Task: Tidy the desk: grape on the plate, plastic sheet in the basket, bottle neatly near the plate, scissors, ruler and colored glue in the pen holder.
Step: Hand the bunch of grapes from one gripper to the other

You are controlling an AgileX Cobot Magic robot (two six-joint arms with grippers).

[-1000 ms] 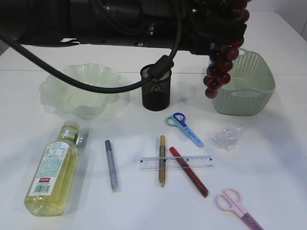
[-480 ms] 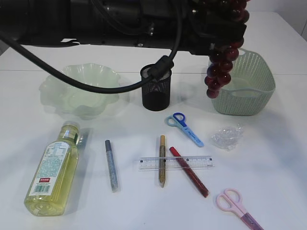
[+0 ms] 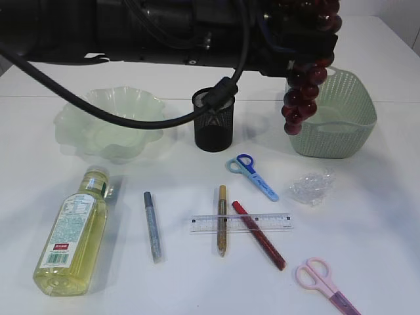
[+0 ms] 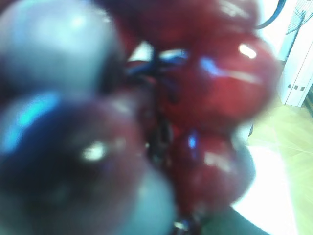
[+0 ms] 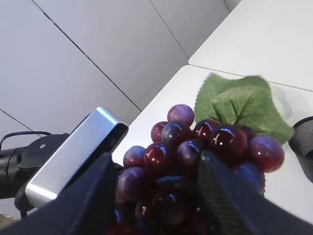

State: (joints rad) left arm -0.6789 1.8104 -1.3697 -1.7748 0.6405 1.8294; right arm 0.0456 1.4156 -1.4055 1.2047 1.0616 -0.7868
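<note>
Your left arm (image 3: pixel 131 29) stretches across the top of the desk, its gripper nearly closed on the grape bunch. The grape (image 3: pixel 303 79) bunch hangs high beside the basket (image 3: pixel 341 121), well apart from the plate (image 3: pixel 108 125). Your right gripper (image 5: pixel 151 196) stands spread, fingers (image 5: pixel 222 196) flanking the grapes (leaf (image 5: pixel 239 105) on top).

I take this for a robotics lab or test room: a plain white table (image 3: pixel 367 262) with staged desk props, bare pale wall panels (image 5: pixel 98 58) behind it, black arm cabling (image 3: pixel 98 111) overhead, and pale flooring (image 4: pixel 288 147) beside the table.
</note>
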